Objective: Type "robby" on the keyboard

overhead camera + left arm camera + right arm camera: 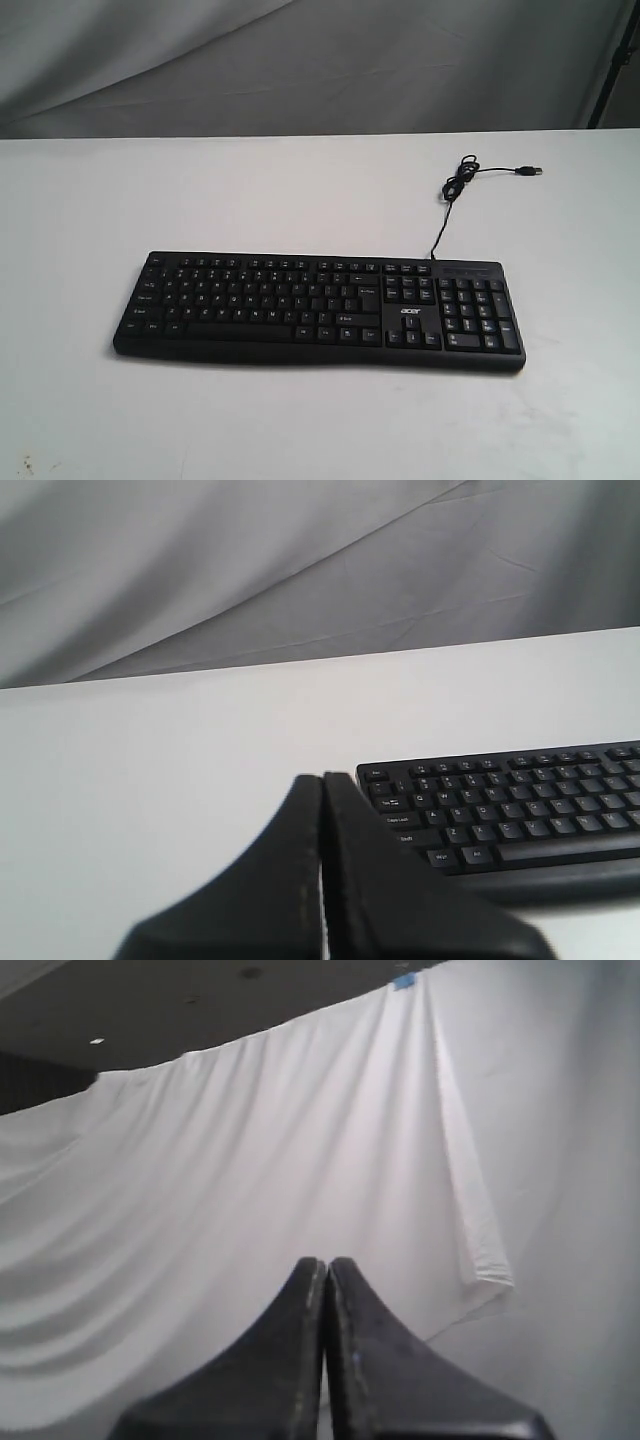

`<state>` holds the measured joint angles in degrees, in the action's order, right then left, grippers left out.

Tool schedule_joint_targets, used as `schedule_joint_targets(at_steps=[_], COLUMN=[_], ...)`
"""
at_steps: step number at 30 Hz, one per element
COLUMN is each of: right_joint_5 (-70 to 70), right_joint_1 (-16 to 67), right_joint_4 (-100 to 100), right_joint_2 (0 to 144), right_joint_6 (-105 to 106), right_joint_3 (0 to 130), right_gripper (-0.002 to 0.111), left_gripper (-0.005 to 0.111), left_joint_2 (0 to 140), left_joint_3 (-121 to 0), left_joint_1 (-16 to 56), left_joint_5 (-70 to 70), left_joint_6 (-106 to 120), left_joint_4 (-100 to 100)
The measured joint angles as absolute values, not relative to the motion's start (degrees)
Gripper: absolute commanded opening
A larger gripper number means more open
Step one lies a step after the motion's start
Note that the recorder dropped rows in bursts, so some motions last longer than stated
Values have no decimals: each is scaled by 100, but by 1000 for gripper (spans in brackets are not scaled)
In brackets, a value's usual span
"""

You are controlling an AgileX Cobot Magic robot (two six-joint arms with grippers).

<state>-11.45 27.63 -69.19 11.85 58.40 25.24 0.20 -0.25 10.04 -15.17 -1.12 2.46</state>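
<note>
Pressed together, both jaw pairs, as I read them: my left gripper (322, 780) points across bare table (150, 770) beside the keyboard (510, 805) corner; my right gripper (326, 1262) tilts up at the cloth backdrop (250, 1160). Keyboard lies mid-table, bare tabletop on every side.

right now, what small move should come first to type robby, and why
Probably ease the left claw forward and down toward the left letter keys of the keyboard: it is shut, short of the keys and touching nothing, while the right claw faces only the backdrop cloth.
</note>
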Motion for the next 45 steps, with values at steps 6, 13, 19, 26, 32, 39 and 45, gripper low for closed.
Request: schedule_joint_targets(at_steps=[6, 13, 19, 26, 32, 39, 45], right_joint_5=[-648, 407, 1108, 1823, 1848, 1949, 1786], right_joint_1=[1254, 350, 287, 287, 287, 287, 287], right_joint_4=[-6365, -4531, -2341, -1167, -964, -417, -296], right_joint_2=[489, 35, 35, 35, 35, 35, 35], right_joint_6=[3511, 1241, 1065, 899, 216, 110, 110], right_joint_3=[1402, 632, 573, 573, 573, 365, 26], right_gripper=[0, 0, 0, 0, 0, 0, 0], left_gripper=[0, 0, 0, 0, 0, 0, 0], left_joint_2=[20, 20, 20, 20, 20, 20, 20], left_joint_3=[-25, -25, -25, -25, -25, -25, -25], left_joint_1=[1004, 1004, 1004, 1004, 1004, 1004, 1004], left_joint_5=[-1517, -1517, -1517, -1517, -1517, -1517, -1517], left_joint_6=[-112, -112, -112, -112, -112, -112, -112], left_joint_4=[246, 246, 246, 246, 246, 246, 246])
